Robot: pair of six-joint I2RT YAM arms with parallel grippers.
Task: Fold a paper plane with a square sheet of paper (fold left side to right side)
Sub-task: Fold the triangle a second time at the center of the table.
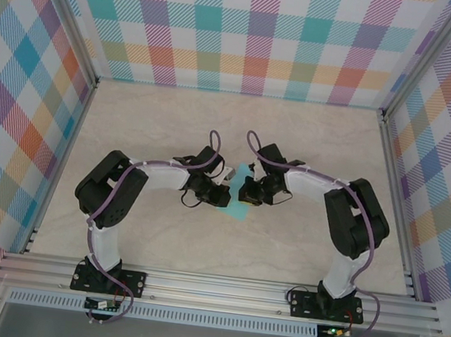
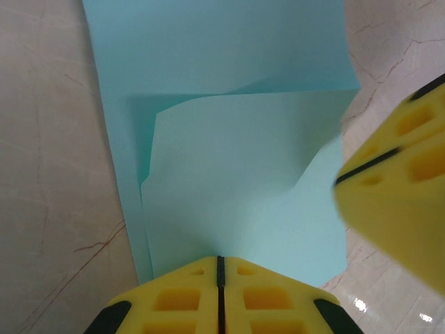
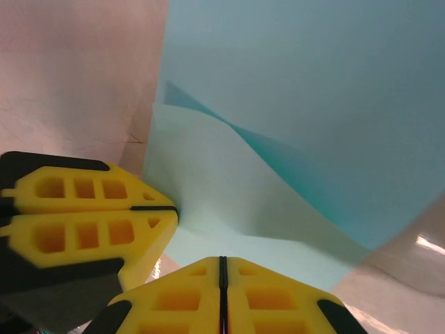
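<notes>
Mid-frame on table (image 1: 157, 118), square sheet of paper (image 1: 237, 212) part-folded, L gripper (image 2: 220, 261) clenched on its flap, R gripper shut & empty above the sheet.

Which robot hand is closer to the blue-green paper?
The left gripper. The left gripper pinches the lifted flap of the square sheet of paper from the left; the right gripper is shut and empty above the paper, on the right.

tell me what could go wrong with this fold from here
The left gripper pinches the lifted flap of the paper, the right gripper moving shut above the paper close by: pulling unevenly could tear or wrinkle it. The flap bows, so the crease may land skewed. The lower layer lies unheld on the table and could slide.
</notes>
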